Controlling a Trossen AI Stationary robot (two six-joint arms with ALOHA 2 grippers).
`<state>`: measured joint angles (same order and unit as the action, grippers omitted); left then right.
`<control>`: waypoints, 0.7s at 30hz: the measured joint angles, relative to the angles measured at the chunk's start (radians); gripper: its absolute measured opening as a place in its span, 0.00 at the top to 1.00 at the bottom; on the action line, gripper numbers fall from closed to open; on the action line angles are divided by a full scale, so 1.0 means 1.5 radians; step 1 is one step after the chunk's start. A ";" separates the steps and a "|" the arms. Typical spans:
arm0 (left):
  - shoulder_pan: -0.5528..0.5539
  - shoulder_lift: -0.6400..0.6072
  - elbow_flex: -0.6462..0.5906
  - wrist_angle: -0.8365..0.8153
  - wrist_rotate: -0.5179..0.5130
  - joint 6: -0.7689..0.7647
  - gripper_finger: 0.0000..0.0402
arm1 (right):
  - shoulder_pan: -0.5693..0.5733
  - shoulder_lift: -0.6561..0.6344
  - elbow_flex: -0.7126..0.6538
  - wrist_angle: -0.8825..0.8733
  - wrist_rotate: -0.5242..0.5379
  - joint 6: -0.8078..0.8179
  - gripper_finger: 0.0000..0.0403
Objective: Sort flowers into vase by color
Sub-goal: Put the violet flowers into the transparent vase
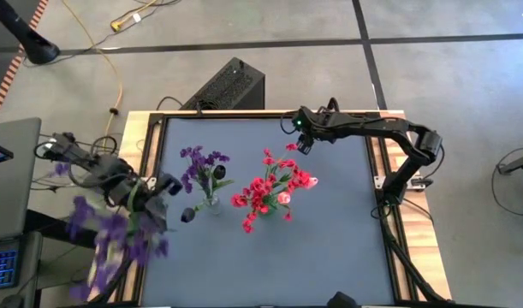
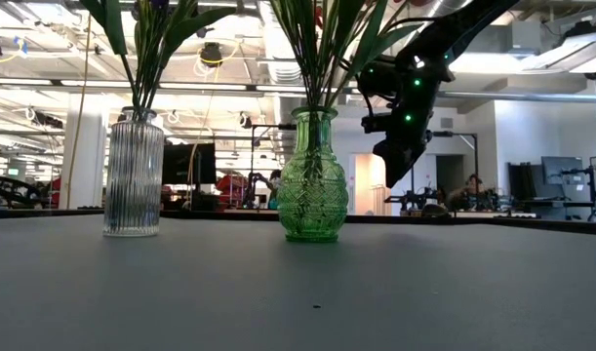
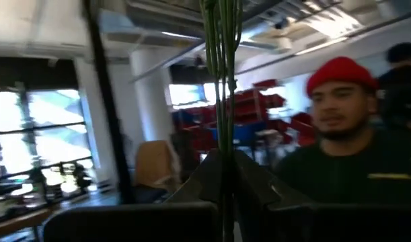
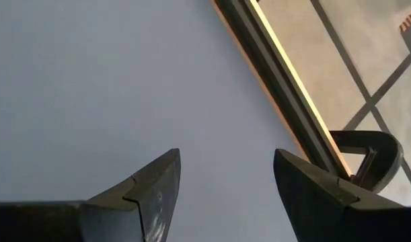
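Observation:
My left gripper (image 1: 151, 202) is at the table's left edge, raised, and shut on a bunch of purple flowers (image 1: 115, 241). Their blurred blossoms hang out over that edge. A clear ribbed vase (image 2: 134, 175) holds purple blossoms (image 1: 201, 162) and a dark tulip (image 1: 218, 172). A green vase (image 2: 312, 180) holds red blossoms (image 1: 265, 192) with pink tulips (image 1: 306, 180). Both vases stand on their bases mid-table. My right gripper (image 1: 302, 137) is open and empty above the table's far part, beyond the red flowers; it also shows in the right wrist view (image 4: 225, 181). My left gripper pinches several thin green stems (image 3: 222, 134) together between its two fingers (image 3: 259, 185). The fingers lie across the stems and point about level. The bunch is lifted clear of the table; the blossom end (image 1: 115, 241) is off to the gripper's near-left side.
The grey table mat (image 1: 329, 239) is bare near and right of the vases. A wooden rim with a clamp (image 4: 366, 158) edges the table by my right gripper. A black box (image 1: 231, 85) sits beyond the far edge. A person in a red cap (image 3: 340, 74) stands off the table's near side.

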<state>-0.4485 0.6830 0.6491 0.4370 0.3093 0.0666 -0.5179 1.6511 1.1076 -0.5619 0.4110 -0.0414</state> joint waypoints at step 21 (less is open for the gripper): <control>-0.201 0.132 0.001 -0.108 -0.173 0.086 0.99 | 0.000 0.000 0.000 0.016 -0.029 0.005 0.34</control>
<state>-0.7507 0.8811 0.6498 0.2757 0.0500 0.1963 -0.5175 1.6512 1.1076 -0.5377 0.3679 -0.0342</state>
